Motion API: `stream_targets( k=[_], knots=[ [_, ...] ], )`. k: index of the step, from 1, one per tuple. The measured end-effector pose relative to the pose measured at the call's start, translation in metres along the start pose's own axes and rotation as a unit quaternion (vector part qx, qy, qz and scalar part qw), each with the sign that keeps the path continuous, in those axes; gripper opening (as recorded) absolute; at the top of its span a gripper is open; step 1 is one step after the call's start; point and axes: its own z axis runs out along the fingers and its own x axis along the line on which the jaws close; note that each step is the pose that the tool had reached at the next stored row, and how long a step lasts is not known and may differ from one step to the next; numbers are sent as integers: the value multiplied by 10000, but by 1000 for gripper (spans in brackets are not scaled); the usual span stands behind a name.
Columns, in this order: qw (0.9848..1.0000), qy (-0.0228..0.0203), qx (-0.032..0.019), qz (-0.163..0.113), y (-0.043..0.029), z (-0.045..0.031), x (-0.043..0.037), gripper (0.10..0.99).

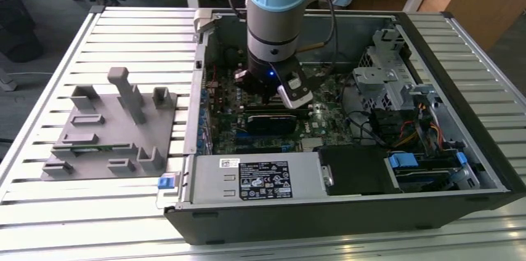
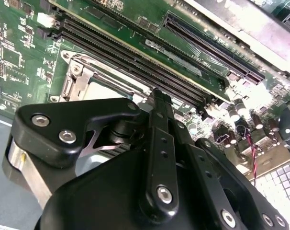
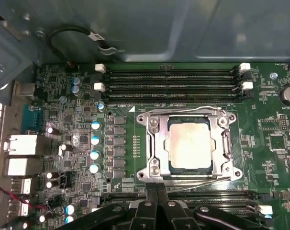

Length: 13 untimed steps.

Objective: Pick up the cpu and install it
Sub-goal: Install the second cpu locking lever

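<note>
Exterior view: an open computer case (image 1: 345, 212) lies on a slatted metal table (image 1: 123, 27), taking up the centre and right of the frame. The robot arm (image 1: 275, 8), pale blue and grey, drops from the top centre of the frame into the case, w/ the gripper (image 1: 275, 98) low over the green motherboard (image 1: 316, 122). Left of the case sits a grey plastic fixture (image 1: 111, 125) w/ upright blocks. A silver power supply (image 1: 255, 178) w/ a black label lies along the case's front edge, lower centre.

First wrist view: the cpu (image 3: 189, 146), a silvery square chip, lies flat in the metal socket frame (image 3: 152, 151) at the centre of the frame, seated inside the frame's opening. Empty memory slots (image 3: 171, 81) run across just above the socket, w/ a second row of slots below it. The gripper's black fingers (image 3: 150, 196) sit pressed together at the bottom centre, tips just short of the socket's lower edge, nothing between them; the claw is clenched on nothing and not touching the cpu.

Second wrist view: the black gripper body (image 2: 150, 182) covers the lower half of the frame. Part of the socket frame (image 2: 80, 79) and a pale sliver of the cpu (image 2: 104, 93) peek out behind it, left of centre. Long black slots (image 2: 135, 57) run diagonally across the upper half.
</note>
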Motion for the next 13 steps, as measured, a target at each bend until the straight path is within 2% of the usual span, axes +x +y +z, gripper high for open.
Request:
stream_targets(
  k=[4,10,13],
  knots=[
    [10000,0,-78,1,-8,36,24,106],
    [9999,-2,-150,1,-20,81,44,106],
    [9999,-3,-166,0,-23,93,51,106]
  ],
)
